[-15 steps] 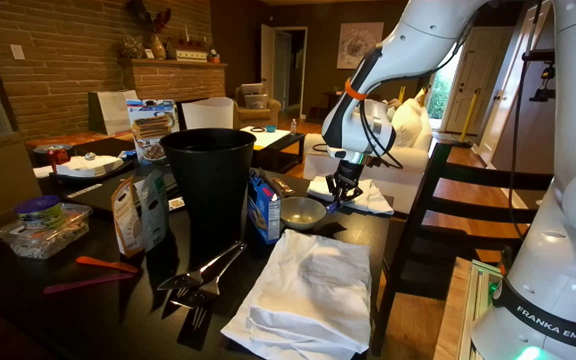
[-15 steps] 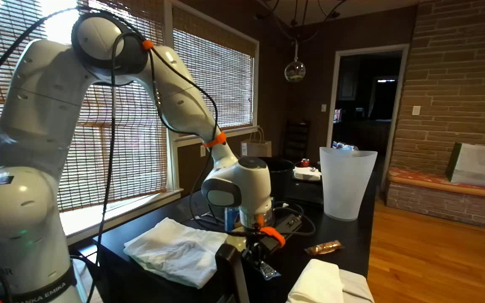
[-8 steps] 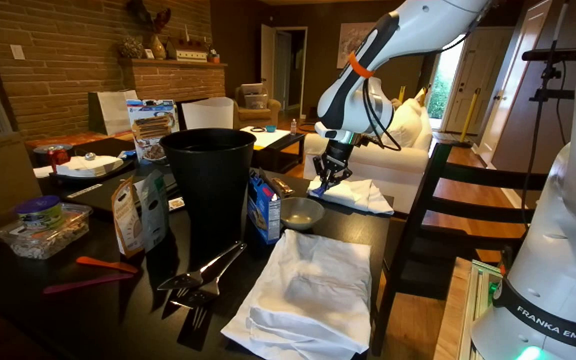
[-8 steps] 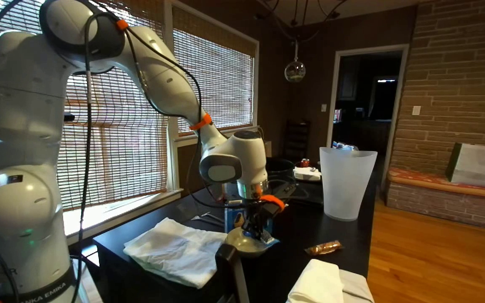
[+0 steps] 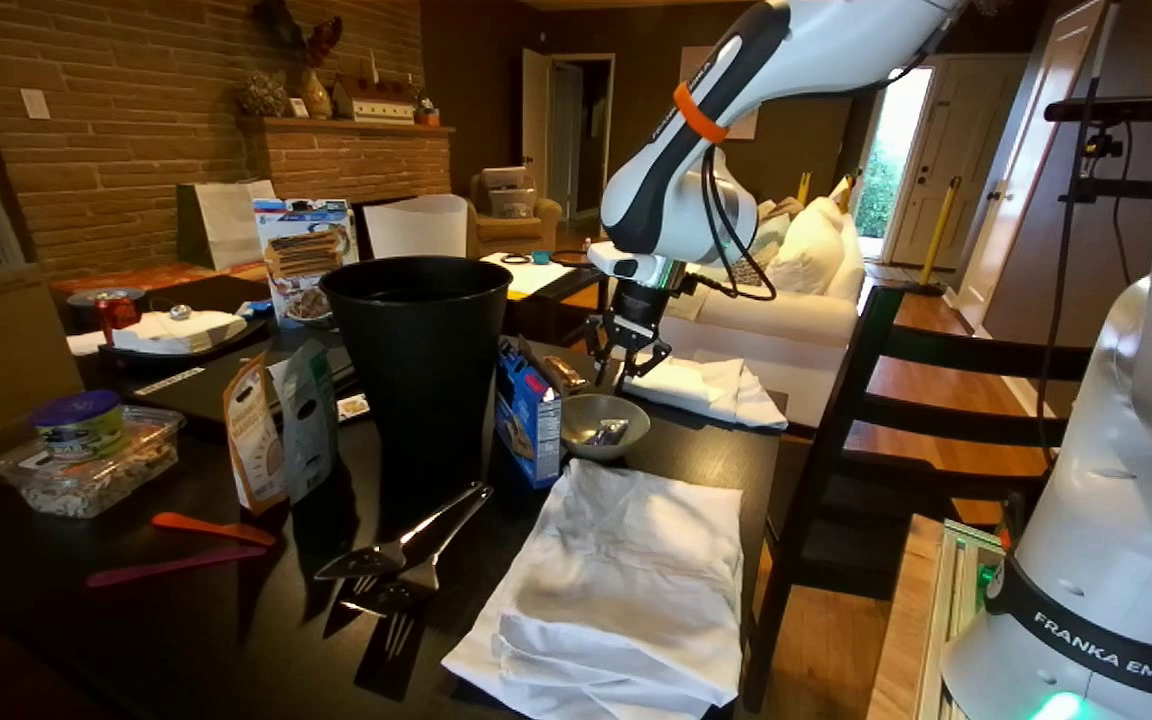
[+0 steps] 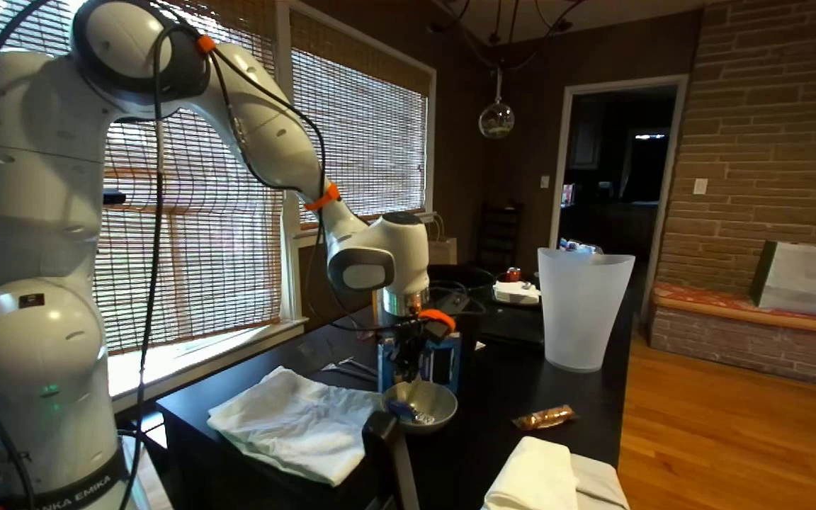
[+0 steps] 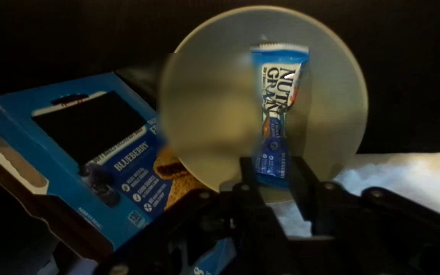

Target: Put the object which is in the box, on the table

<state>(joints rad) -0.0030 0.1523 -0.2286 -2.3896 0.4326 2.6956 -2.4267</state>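
There is one gripper (image 7: 272,163), and it hangs over the only bowl (image 7: 330,110). Its two fingers (image 7: 299,179) stand apart from each other, and in the gap between them the wrist view shows one end of a bar (image 7: 279,91). This single bar, in blue wrapper, lies inside the bowl, lower than the fingertips; both exterior views show it there. The bowl stands on the table (image 5: 236,650), which is dark and glossy. Just beside the bowl stands one blue box (image 5: 536,430), upright; whether these two touch, I cannot tell, and the inside of the box is hidden.

On the same table lies one brown-gold packet (image 6: 545,417). The white cloths are two, a wide cloth (image 6: 302,418) and a folded cloth (image 6: 532,474), with the bowl between them. Of bins I count also two: a tall black bin (image 5: 416,360) and a whitish bin (image 6: 581,312). In an exterior view, two pouches (image 5: 254,440) stand near the black bin, two shiny utensils (image 5: 423,578) lie close together, and an orange spreader (image 5: 214,526) lies near a purple spreader (image 5: 176,567).
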